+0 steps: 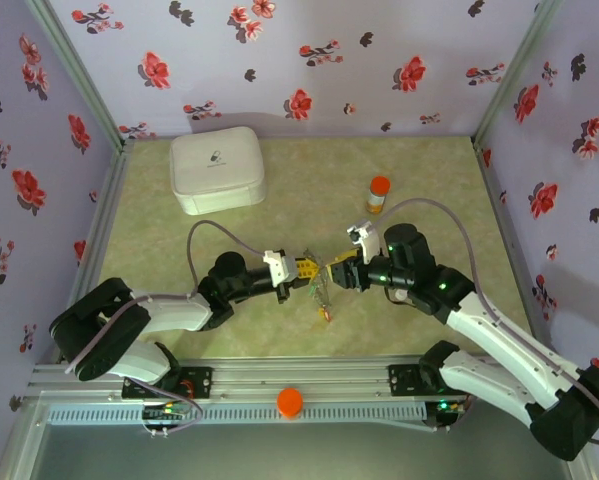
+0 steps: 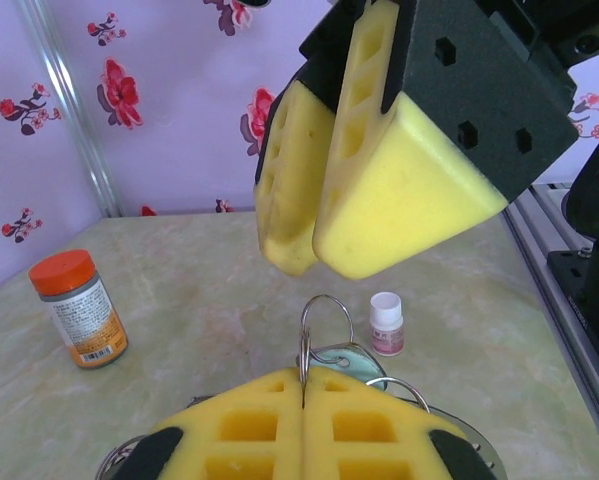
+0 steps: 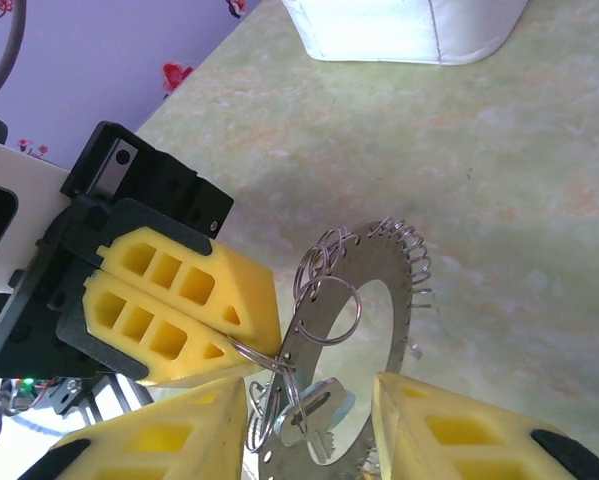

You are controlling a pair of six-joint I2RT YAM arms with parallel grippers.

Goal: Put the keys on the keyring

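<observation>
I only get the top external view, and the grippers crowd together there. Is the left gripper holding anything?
Observer: Yes, the left gripper is shut on a small wire ring.
Operator: And the right one?
Observer: The right gripper stands open, with a silver key between its fingers.
Operator: Where's the keyring?
Observer: The keyring, with its beaded edge, sits partly between those fingers, behind the key.

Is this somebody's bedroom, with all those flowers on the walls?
Probably not. It looks like a small robot practice booth. Flowered panels box in a green tabletop. A metal rail runs along the near edge, and the left arm and right arm are bolted to it.
</observation>
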